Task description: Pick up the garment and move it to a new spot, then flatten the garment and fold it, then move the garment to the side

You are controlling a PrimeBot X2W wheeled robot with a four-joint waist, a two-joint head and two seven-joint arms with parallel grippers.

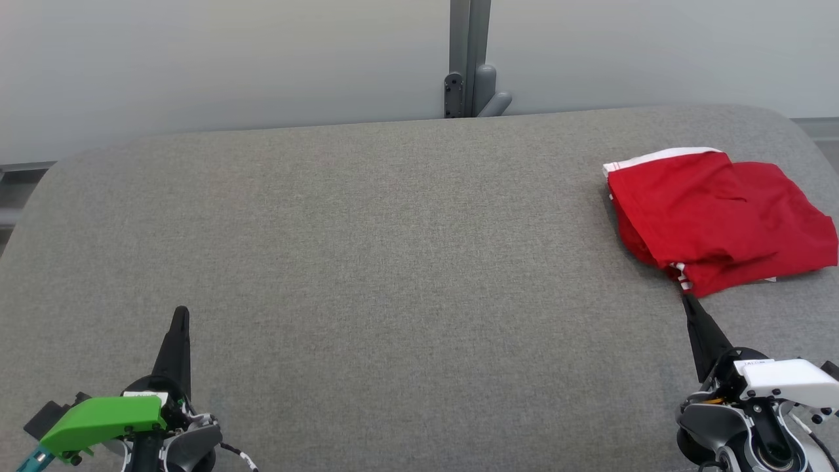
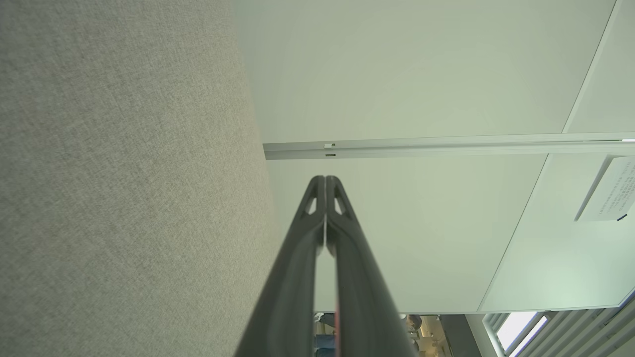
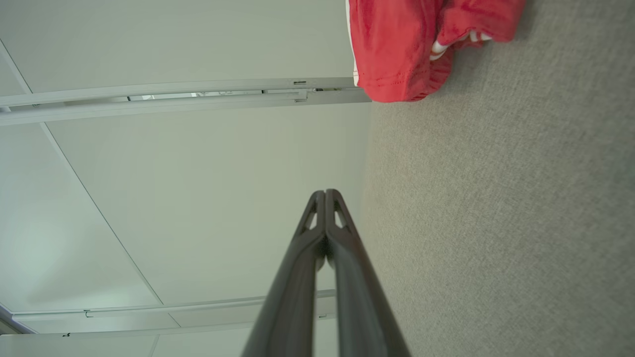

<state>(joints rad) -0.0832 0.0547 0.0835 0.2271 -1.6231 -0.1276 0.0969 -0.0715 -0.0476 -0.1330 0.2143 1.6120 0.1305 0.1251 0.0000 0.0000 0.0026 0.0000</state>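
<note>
— Left gripper (image 1: pixel 179 313), right gripper (image 1: pixel 687 299): state?
— Both clenched, empty. Red shorts (image 1: pixel 714 216): folded, worktop's (image 1: pixel 393 229) far right, just beyond right gripper.
— Step?
— Likely final, set aside. Next: arms retreat, shorts undisturbed.

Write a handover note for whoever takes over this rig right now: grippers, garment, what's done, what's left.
Left gripper: shut, empty, over the near left of the table.
Right gripper: shut, empty, pointing at the garment's near corner; the right wrist view shows bare table between its tip and the cloth.
Garment: red with white trim, folded into a compact stack, lying on the table's right side.
Done: by its lie, the fold and the move aside look complete.
Left: probably nothing, though the edges are slightly uneven.
</note>
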